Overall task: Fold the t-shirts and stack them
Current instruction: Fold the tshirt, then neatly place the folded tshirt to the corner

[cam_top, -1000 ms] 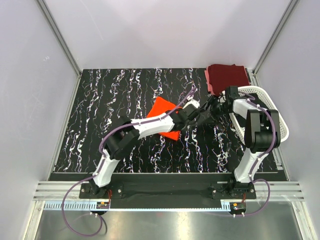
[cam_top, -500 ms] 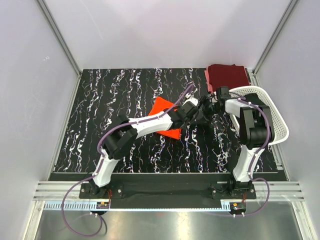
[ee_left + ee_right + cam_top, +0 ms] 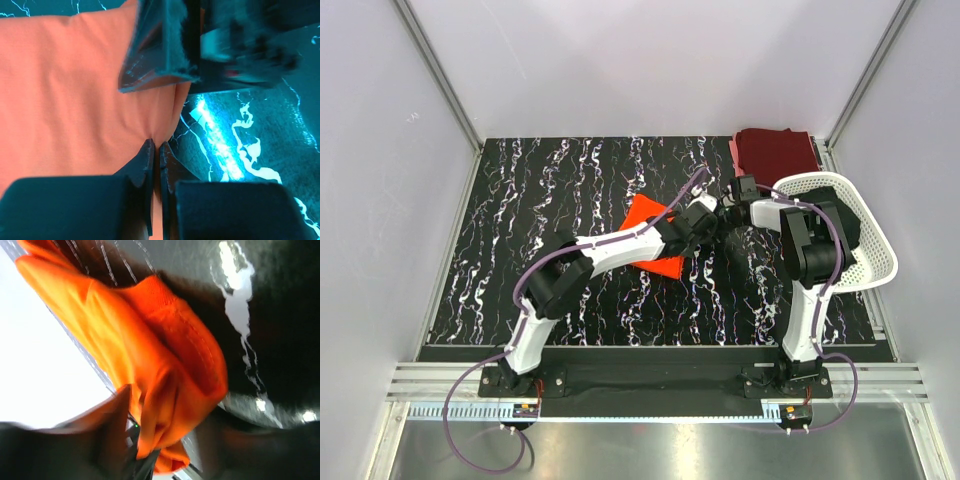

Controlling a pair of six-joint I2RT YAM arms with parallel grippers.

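Note:
A folded bright orange t-shirt [image 3: 645,240] lies mid-table. My left gripper [image 3: 705,222] is at its right edge. In the left wrist view that gripper [image 3: 156,146] is shut, pinching the orange cloth [image 3: 75,100] at its border. My right gripper [image 3: 725,212] meets it from the right. In the right wrist view, a bunched orange corner [image 3: 165,370] sits between my right gripper's [image 3: 165,440] blurred fingers, which stand apart around it. A folded dark maroon t-shirt [image 3: 775,155] rests at the back right corner.
A white perforated basket [image 3: 868,240] stands at the right table edge, behind my right arm. The black marbled tabletop [image 3: 540,220] stretches left of the orange shirt. Grey walls close in the back and both sides.
My right gripper has swung left from beside the basket to the orange shirt's right edge, and its jaws have narrowed. The left gripper stayed shut and barely moved.

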